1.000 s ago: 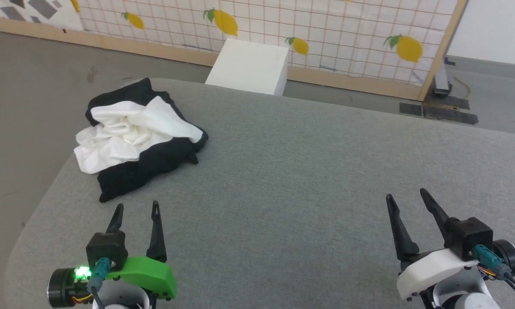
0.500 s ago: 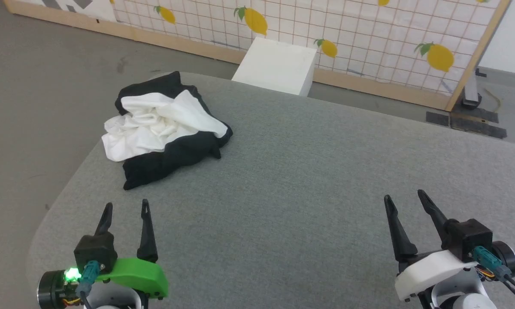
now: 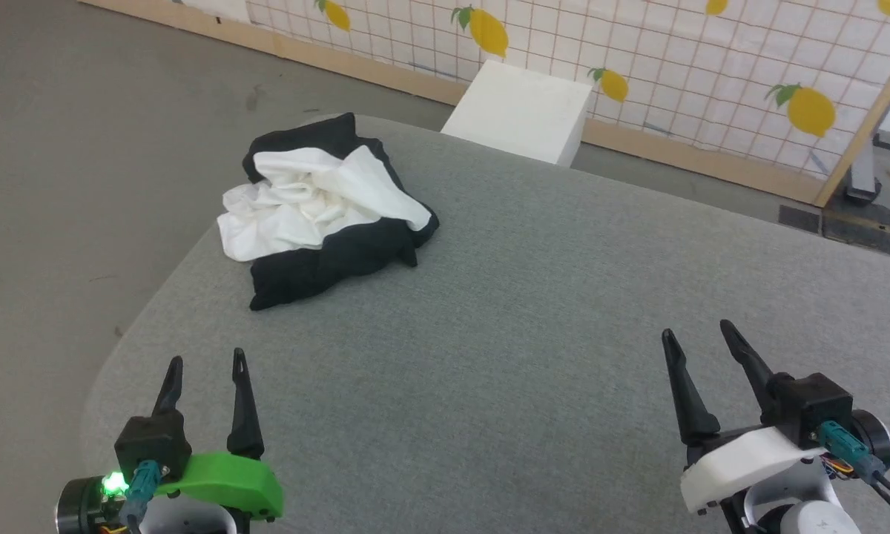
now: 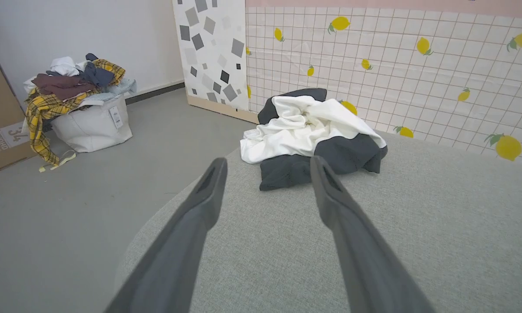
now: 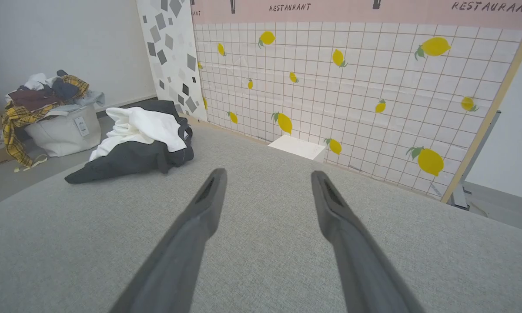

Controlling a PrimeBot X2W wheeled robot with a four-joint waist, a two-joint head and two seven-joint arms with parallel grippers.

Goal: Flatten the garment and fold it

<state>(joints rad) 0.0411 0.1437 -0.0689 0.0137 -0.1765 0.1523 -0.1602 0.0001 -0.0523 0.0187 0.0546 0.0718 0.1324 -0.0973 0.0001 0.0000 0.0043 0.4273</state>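
The garment (image 3: pixel 326 211) lies crumpled in a heap at the far left of the grey table (image 3: pixel 534 311), white cloth on top and black cloth under and around it. The left wrist view has the garment (image 4: pixel 313 134) straight ahead beyond the fingers; in the right wrist view the garment (image 5: pixel 139 141) is off to the left. My left gripper (image 3: pixel 206 362) hovers open near the table's front left, well short of the heap. My right gripper (image 3: pixel 697 332) is open at the front right, far from it. Both hold nothing.
A white box (image 3: pixel 523 111) stands on the floor behind the table, before a lemon-patterned screen (image 3: pixel 675 67). A white bag heaped with clothes (image 4: pixel 76 106) sits on the floor to the left. The table's rounded left edge (image 3: pixel 130 341) is close to my left gripper.
The head camera has turned left, so the whole scene has shifted right in view. The garment lies as before and both grippers stay open.
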